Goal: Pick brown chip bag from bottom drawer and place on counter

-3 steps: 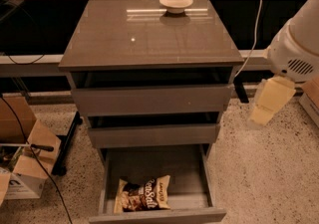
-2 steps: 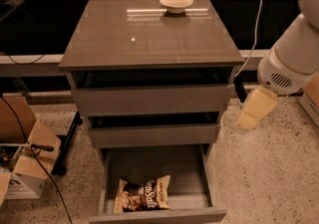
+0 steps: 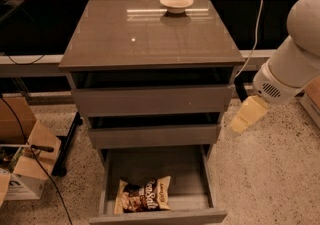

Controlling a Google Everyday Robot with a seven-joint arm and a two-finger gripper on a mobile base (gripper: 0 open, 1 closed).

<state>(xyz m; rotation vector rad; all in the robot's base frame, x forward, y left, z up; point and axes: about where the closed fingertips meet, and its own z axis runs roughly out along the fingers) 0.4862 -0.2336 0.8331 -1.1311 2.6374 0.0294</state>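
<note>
Here, the counter (image 3: 150, 39) takes up most of the view, a glossy grey-brown top whose front edge hangs over three grey drawers. The top drawer (image 3: 152, 100) and the middle drawer (image 3: 154, 135) sit slightly ajar, with dark gaps above their fronts. The white robot arm (image 3: 295, 59) comes in from the right side and slopes down past the counter's right edge.

The bottom drawer (image 3: 155, 166) is pulled well out toward the camera, beyond the counter's front edge, so its grey floor is exposed. An open cardboard box (image 3: 25, 169) stands on the speckled floor (image 3: 265, 179) to the left of the cabinet.

The brown chip bag (image 3: 143, 195) lies flat in the front left part of the bottom drawer, close against its front wall, white script facing up.

The gripper (image 3: 247, 115), cream-yellow, hangs over the floor just off the counter's front right corner, below the worktop and level with the upper two drawers. Whether it is open or closed cannot be told. It holds nothing, and the bag lies well apart from it, lower and to its left.

A small pale bowl (image 3: 176, 2) rests near the counter's far edge, right of centre.
</note>
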